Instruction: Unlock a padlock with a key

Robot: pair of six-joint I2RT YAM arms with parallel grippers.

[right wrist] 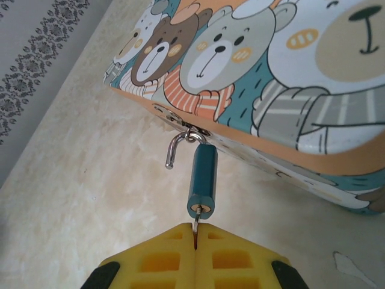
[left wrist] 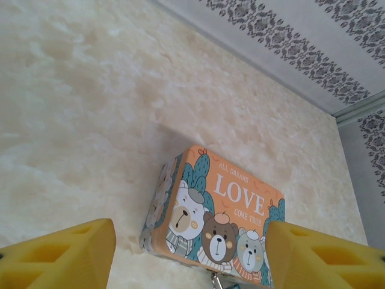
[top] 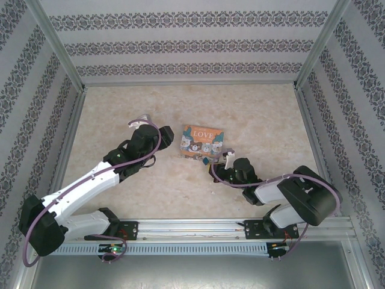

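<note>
**Key in the padlock, right gripper clamped on it**

Right wrist view: the padlock (right wrist: 203, 174) hung at the near side of the orange "LOVE" tin (right wrist: 271, 72), its blue-teal body pointing toward the camera. Its silver shackle (right wrist: 176, 144) was hooked through the tin's metal hasp (right wrist: 180, 120), and one end of the shackle stood free of the body. The key (right wrist: 197, 223) showed as a thin sliver running from the keyhole into the right gripper (right wrist: 195, 238). That gripper's yellow fingers were pressed together on the key. The padlock hung just above the pale worktop (right wrist: 90, 198).

Left wrist view: the left gripper (left wrist: 191, 256) had its yellow fingers (left wrist: 60, 256) spread wide apart and held nothing. The tin lay ahead, in the gap between them, touching neither. A patterned wall (left wrist: 289, 42) rose beyond the worktop's far edge.

Top view: the tin lay near the middle of the worktop. The left arm (top: 90, 177) reached to a spot just beside the tin's left edge. The right arm (top: 301, 195) reached to the tin's near edge, where a small teal speck marked the padlock.
</note>
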